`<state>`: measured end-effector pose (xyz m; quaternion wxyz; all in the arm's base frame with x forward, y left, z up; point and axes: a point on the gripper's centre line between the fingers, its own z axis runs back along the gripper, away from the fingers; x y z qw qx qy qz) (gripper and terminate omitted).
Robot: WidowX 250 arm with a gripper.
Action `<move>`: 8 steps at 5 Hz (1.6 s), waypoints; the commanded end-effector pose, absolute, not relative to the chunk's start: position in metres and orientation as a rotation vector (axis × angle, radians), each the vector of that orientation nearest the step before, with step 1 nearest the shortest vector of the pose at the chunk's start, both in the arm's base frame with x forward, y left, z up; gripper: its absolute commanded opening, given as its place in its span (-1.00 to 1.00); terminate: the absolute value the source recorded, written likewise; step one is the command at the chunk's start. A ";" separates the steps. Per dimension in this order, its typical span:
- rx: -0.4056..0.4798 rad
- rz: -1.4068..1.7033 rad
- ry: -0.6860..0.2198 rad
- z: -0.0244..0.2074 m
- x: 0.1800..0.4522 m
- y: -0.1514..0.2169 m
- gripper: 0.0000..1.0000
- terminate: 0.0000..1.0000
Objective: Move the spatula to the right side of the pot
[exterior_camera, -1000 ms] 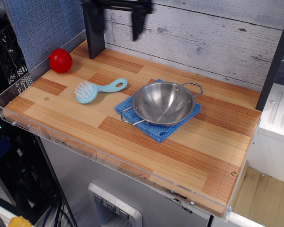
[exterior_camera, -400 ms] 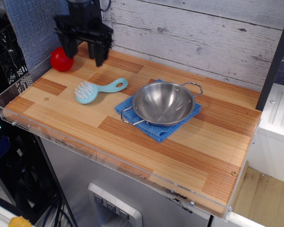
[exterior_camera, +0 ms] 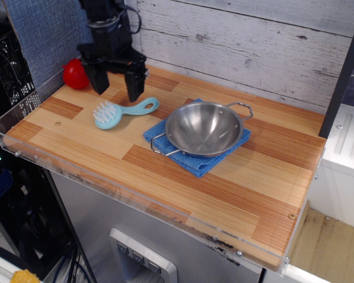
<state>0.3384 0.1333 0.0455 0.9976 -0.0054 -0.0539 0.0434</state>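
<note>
1 broad stretch of bare table (exterior_camera: 183, 188) lies nearest us, wood-striped and edged by a clear guard. Behind it we see the pot (exterior_camera: 204, 128), a shiny steel pan with 2 wire loop handles, sitting on a folded blue cloth (exterior_camera: 194, 162). Just left of the pot, and apart from it, the spatula (exterior_camera: 123, 111) lies flat on the table, its round bristled head toward the left and its holed handle pointing toward the pot's rim. Farther back, the gripper (exterior_camera: 115, 88) hangs over the spatula, its 2 jaws spread apart and empty, one prong behind the head and one behind the handle; we judge they are not yet touching it. A red ball (exterior_camera: 74, 74) rests near the back-left corner, partly hidden by the arm.

We judge that the approach is the step in hand: nothing is grasped, and the spatula sits on the wrong side of the pot. The next move calls for lowering so the jaws straddle the spatula, closing, then lifting high enough to clear the pot before crossing to its right.
</note>
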 end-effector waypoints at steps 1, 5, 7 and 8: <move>-0.023 0.095 -0.061 0.030 0.335 0.139 1.00 -1.00; 0.010 0.126 -0.035 0.022 0.325 0.136 -1.00 -1.00; -0.039 0.257 -0.105 0.062 0.321 0.146 -1.00 -1.00; -0.034 0.361 -0.089 0.078 0.316 0.150 -1.00 -1.00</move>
